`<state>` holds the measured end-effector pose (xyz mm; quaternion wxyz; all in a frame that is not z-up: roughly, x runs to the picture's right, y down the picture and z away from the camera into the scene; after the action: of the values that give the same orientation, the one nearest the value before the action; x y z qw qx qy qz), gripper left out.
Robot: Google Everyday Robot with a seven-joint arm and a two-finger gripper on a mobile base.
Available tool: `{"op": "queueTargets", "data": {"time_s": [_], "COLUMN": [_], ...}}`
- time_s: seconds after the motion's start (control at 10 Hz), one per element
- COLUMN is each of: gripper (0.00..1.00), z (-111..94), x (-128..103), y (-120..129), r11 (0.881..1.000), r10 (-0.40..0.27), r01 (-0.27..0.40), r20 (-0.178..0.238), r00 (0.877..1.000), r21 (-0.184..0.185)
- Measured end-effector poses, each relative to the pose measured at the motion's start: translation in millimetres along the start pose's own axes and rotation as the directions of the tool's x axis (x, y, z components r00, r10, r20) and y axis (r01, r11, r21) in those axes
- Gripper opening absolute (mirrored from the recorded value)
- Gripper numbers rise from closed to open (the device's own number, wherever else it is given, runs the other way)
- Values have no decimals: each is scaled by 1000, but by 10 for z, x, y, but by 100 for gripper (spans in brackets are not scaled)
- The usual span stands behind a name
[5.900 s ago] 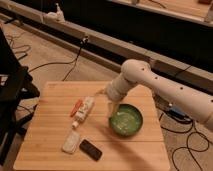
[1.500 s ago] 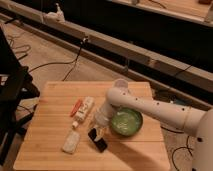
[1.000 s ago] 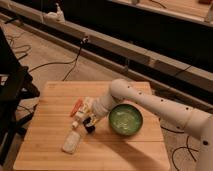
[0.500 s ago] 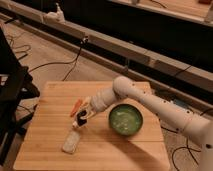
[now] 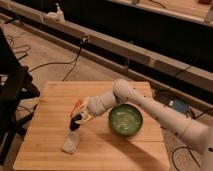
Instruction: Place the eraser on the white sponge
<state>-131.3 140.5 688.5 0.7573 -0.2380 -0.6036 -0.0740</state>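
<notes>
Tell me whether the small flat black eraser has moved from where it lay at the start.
Yes. The black eraser, shut in the gripper, has left its spot right of the pale white sponge and now hangs just above it, left of the green bowl.

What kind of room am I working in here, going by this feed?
Probably a lab or workshop: loose cables trail over the floor, and a wooden table holds test props, including a green bowl and white sponge. The claw, shut on the eraser, sits above the sponge.

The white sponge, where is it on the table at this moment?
The white sponge lies near the front left of the wooden table, left of the green bowl. The gripper, shut on the eraser, hangs just above it.
</notes>
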Motion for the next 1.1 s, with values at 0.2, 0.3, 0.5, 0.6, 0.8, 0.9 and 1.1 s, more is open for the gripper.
{"op": "queueTargets", "data": {"time_s": [0.2, 0.3, 0.5, 0.6, 0.8, 0.9, 1.1], "gripper": [0, 0, 0, 0, 11, 23, 44], "z": [137, 235, 403, 482, 551, 603, 665], "x": [-125, -174, -230, -233, -160, -66, 136], "y": [122, 216, 363, 424, 470, 481, 515], "r11": [999, 997, 992, 989, 985, 983, 979], "r10": [-2, 8, 32, 48, 79, 102, 144], "r01": [4, -2, -14, -23, -48, -69, -110], "r20": [51, 87, 139, 164, 189, 198, 197], "r00": [999, 996, 990, 985, 979, 975, 970], "r21": [-40, -71, -126, -149, -163, -168, -174]}}
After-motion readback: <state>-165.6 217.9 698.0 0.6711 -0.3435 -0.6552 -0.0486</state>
